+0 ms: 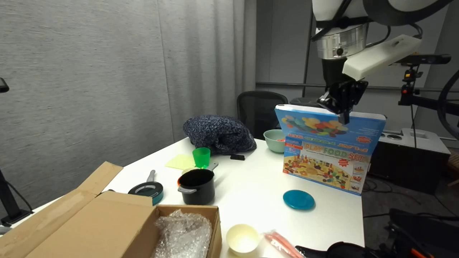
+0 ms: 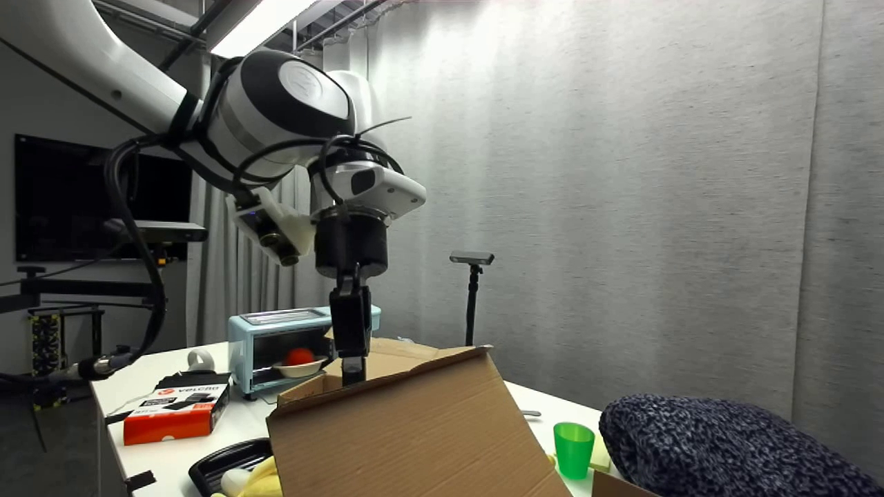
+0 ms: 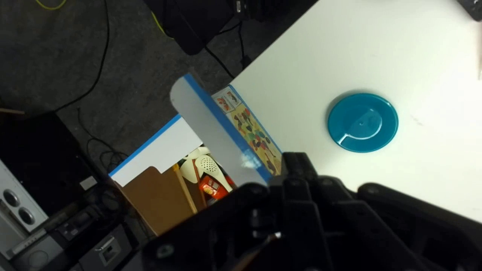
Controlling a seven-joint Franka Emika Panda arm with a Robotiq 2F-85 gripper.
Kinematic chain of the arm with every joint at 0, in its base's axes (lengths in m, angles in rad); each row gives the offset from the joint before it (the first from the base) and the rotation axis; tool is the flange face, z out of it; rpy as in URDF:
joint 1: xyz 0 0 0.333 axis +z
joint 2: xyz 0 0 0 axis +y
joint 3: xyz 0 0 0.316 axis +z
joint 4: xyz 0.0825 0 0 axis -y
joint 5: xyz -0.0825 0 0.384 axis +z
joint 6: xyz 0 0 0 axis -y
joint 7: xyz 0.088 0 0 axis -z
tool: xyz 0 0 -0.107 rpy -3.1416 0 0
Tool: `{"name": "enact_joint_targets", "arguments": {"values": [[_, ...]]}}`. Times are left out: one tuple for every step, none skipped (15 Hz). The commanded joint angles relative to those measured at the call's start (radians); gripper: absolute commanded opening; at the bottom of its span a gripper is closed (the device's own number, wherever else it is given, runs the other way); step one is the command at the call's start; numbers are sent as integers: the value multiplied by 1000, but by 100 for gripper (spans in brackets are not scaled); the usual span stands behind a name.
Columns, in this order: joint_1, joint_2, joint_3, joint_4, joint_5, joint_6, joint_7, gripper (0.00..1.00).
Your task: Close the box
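The light blue play-food box stands at the table's edge in an exterior view, its printed lid raised. In the wrist view the box's open inside shows light utensils and a red packet; part is hidden behind my gripper. The lid's pale top flap slants across it. In an exterior view a brown panel, apparently the lid's inner face, rises before my gripper. My gripper is shut and empty, on the lid's printed side near its top. Its fingertips lie together beside the lid; contact is unclear.
A teal plate lies near the box. A green bowl stands behind it. A black pot, a green cup and a brown carton are farther off. A toaster oven and Velcro box stand on the table.
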Motion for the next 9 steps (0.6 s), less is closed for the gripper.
{"name": "enact_joint_targets", "arguments": {"values": [[-3,60,4,53,-50,-64,-149,0],[-7,72,5,53,-77,-55,-168,0],[-8,86,7,53,-106,-46,-184,0],[-10,101,7,56,-136,-40,-196,0],[-12,115,10,63,-169,-47,-199,0],[-12,122,6,69,-190,-46,-209,0],[-12,123,0,76,-211,-49,-224,0],[-14,125,-5,83,-233,-51,-233,0],[-14,122,-12,90,-247,-50,-252,0]]}}
